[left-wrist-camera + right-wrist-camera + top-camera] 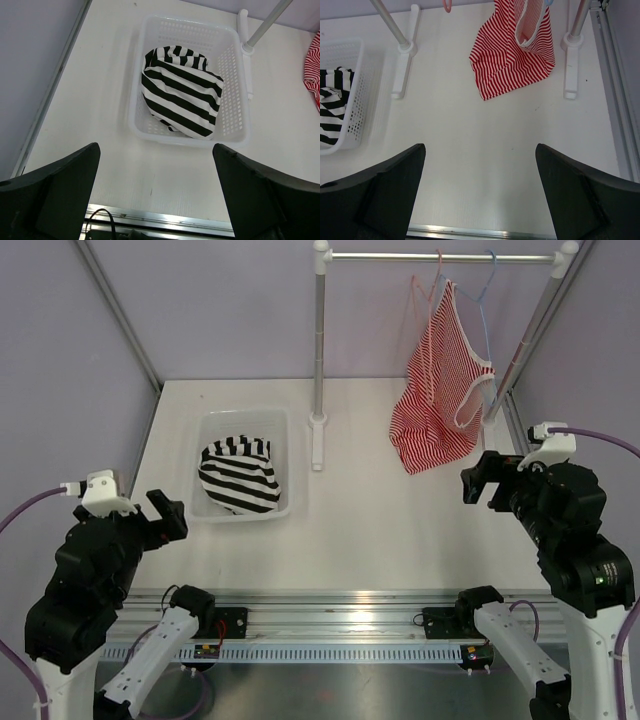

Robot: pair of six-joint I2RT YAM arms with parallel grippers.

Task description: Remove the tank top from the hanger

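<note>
Lilac walls close round a smooth white table (380,530). From the overhead view, taking the table's middle as the dial, a rack of silver tubes on white plastic feet (440,256) stands from 12 to 2 o'clock.

The hanger (438,268), thin pink wire, hooks over the rail at about 1 o'clock. Its lower run is hard to follow beside the red-and-white finely striped top (432,390). That top droops from a light-blue hanger (487,275) just beside it, its hem on or just above the table. In the right wrist view both hangers are cut off by the upper edge.

The tank top (238,477) is off the hanger and lies well apart from it at 9 o'clock. It is bunched into a soft mound of bold black and white bands inside a white perforated plastic basket (245,413) with rounded corners. Its straps cannot be made out in the folds, and the right wrist view shows only a sliver of it.

The left gripper (155,150) is at 8 o'clock, its black wedge-shaped fingers spread wide with nothing between them. The right gripper (480,147) is at 3 o'clock, likewise spread and holding nothing.
</note>
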